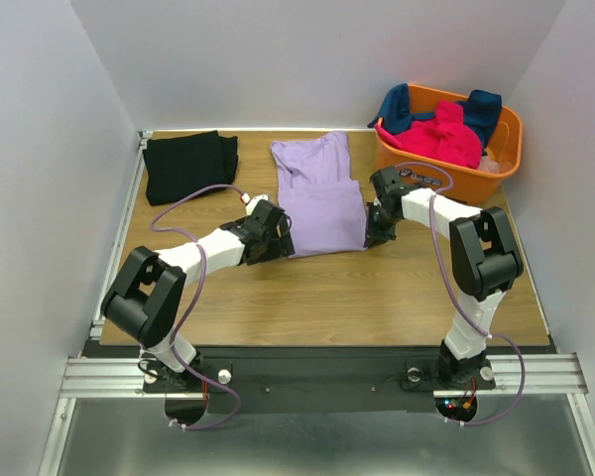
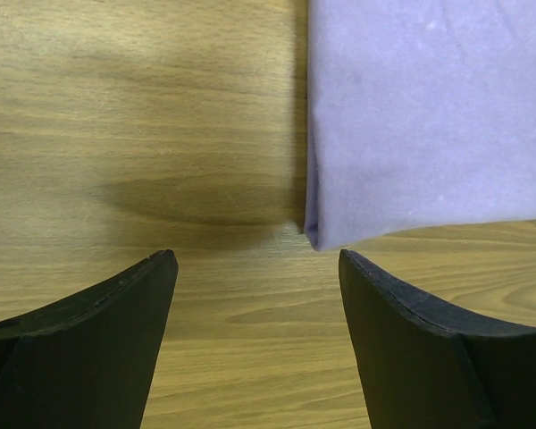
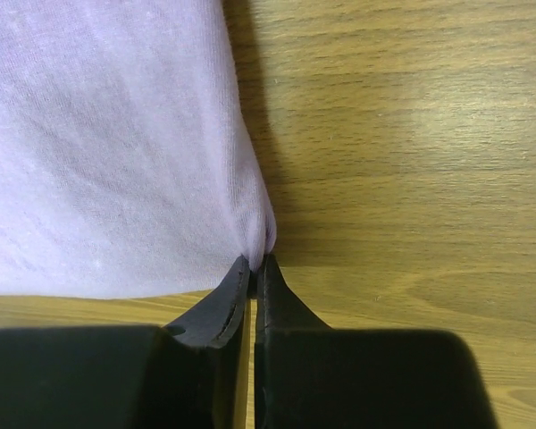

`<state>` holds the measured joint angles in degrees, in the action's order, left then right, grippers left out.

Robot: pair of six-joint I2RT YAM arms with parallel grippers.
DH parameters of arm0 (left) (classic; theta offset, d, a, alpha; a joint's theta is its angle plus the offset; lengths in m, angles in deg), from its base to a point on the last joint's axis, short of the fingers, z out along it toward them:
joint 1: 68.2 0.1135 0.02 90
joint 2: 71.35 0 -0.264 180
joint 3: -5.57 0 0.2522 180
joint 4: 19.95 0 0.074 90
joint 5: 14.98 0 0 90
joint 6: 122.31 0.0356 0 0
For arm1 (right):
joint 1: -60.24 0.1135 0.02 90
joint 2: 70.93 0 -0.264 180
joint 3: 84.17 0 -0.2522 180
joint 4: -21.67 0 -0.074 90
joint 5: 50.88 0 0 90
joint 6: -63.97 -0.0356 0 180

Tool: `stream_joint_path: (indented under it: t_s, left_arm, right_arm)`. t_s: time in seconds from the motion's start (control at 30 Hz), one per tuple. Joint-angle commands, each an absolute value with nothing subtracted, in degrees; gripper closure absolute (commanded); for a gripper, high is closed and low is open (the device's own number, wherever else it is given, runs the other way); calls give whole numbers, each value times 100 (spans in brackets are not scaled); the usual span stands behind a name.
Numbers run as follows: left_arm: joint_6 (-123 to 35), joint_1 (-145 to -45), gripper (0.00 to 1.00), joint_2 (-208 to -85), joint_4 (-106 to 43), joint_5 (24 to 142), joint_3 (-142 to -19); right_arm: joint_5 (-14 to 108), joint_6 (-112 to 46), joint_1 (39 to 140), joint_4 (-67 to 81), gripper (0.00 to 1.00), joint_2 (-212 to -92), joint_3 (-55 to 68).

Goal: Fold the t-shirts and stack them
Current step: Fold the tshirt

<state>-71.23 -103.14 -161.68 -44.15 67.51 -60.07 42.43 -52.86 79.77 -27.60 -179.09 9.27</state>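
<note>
Lavender t-shirt (image 1: 322, 198), mid-table: near right corner pinched in the closed right gripper (image 3: 253, 268). Left gripper (image 2: 255, 256): jaws wide apart, empty, beside near left corner.

The brown wood-grain surface (image 1: 327, 297) carries a folded black cloth t-shirt (image 1: 190, 164) at its far left corner, a flattened lavender-purple cloth t-shirt (image 1: 320, 193) reaching in from the far edge's middle, and an orange plastic basket (image 1: 405, 159) at its far right corner.

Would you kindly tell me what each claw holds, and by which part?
The right claw pinches the lavender t-shirt at its near right corner. The left claw is open, holding nothing.
</note>
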Motion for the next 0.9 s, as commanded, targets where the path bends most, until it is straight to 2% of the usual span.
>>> stream_joint_path:
  t_s: [0.0, 0.3, 0.7, 0.87]
  left_arm:
    - [-7178, -10362, 17, -15994, -4215, 6737, -5943]
    - [-7046, -10432, 27, -16425, -4180, 6676, -6163]
    - [-6887, -10556, 28, -16944, -4215, 6605, -6497]
    - [-6861, -10556, 38, -17058, -4189, 6632, -6541]
  right_arm:
    - [4342, -5292, 7958, -2689, 98, -17974, 1096]
    - [4369, -5301, 7967, -2689, 99, -17877, 1219]
    - [4387, -5292, 7967, -2681, 100, -17789, 1334]
    - [4413, -5292, 7958, -2681, 100, -17807, 1334]
